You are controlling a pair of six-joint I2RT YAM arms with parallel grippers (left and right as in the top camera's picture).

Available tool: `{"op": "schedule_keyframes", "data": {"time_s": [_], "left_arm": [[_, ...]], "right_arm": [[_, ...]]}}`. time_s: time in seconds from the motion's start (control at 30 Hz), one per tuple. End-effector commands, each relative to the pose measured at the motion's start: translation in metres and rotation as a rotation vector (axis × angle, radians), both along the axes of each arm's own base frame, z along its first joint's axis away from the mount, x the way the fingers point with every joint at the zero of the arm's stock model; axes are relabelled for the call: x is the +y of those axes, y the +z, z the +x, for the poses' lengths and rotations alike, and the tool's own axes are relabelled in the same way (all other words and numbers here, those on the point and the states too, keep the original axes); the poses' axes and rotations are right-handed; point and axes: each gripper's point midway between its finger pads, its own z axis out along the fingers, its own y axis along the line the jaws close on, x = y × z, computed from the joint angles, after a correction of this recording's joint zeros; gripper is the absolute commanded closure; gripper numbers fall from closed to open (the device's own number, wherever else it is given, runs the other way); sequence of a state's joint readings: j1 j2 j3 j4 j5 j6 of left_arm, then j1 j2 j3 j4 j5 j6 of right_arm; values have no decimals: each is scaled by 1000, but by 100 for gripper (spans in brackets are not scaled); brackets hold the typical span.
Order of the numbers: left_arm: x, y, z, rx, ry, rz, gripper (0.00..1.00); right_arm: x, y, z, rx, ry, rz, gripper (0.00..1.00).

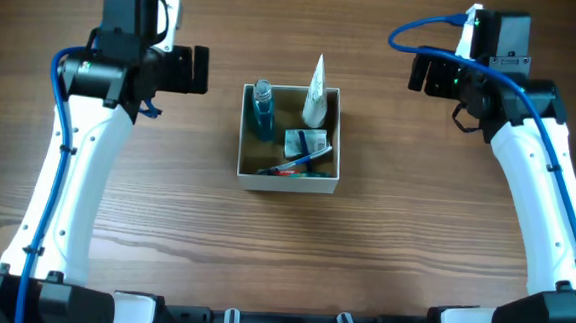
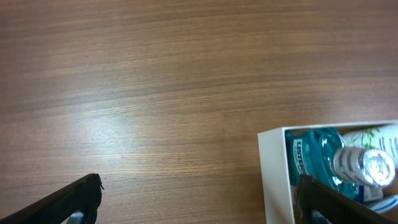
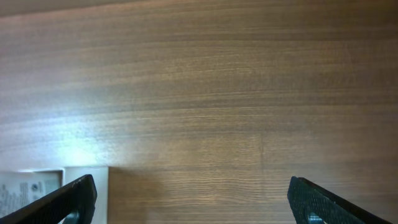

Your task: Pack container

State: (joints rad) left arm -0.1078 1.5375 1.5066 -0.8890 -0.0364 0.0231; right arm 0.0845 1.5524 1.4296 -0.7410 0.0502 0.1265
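Note:
The container (image 1: pixel 246 169), a square white-walled box, sits at the table's middle. In it stand a blue mouthwash bottle (image 1: pixel 262 108) and a white tube (image 1: pixel 315 93), with a small packet (image 1: pixel 305 143) and a red and blue pen-like item (image 1: pixel 296 166) lying at the front. My left gripper (image 1: pixel 195 69) is open and empty, left of the container; in the left wrist view (image 2: pixel 199 193) the container's corner (image 2: pixel 272 168) and the bottle (image 2: pixel 323 158) show at the right. My right gripper (image 1: pixel 421 73) is open and empty, right of the container; its wrist view (image 3: pixel 193 190) shows bare table and the container's corner (image 3: pixel 87 172).
Bare wooden table lies all around the container. Both arm bases (image 1: pixel 49 297) stand at the front edge.

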Motion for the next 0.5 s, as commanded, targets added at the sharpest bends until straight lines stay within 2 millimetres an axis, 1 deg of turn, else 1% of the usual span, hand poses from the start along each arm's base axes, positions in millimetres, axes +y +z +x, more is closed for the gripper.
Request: {"op": "schedule_keyframes", "data": {"time_s": [0.0,0.07,0.17,0.2,0.23,0.3,0.37,0.43,0.47], "left_arm": [[6,0,-5,13,35,-21,0],[1,8,-13,10,14,-48,0],[-1,42,-27,-81,4,-70,0],[-1,55,-35,-116,0,-76,0],[-2,63,-41,-135,-5,-82,0],[-3,85,-63,-193,-19,-101,0],[0,99,-86,-257,-22,-106,0],[2,104,-109,-311,-24,-111,0],[2,104,-117,-330,-25,-113,0]], "right_arm": [[6,5,-7,12,85,-25,0],[6,15,-14,-4,69,-11,0],[2,48,-26,-88,22,17,0],[1,59,-32,-117,17,23,0],[1,69,-38,-146,17,26,0],[-4,88,-56,-205,-2,27,0],[-8,99,-75,-254,-15,25,0],[-9,105,-93,-308,-14,29,0],[-10,105,-101,-330,-13,31,0]]}}
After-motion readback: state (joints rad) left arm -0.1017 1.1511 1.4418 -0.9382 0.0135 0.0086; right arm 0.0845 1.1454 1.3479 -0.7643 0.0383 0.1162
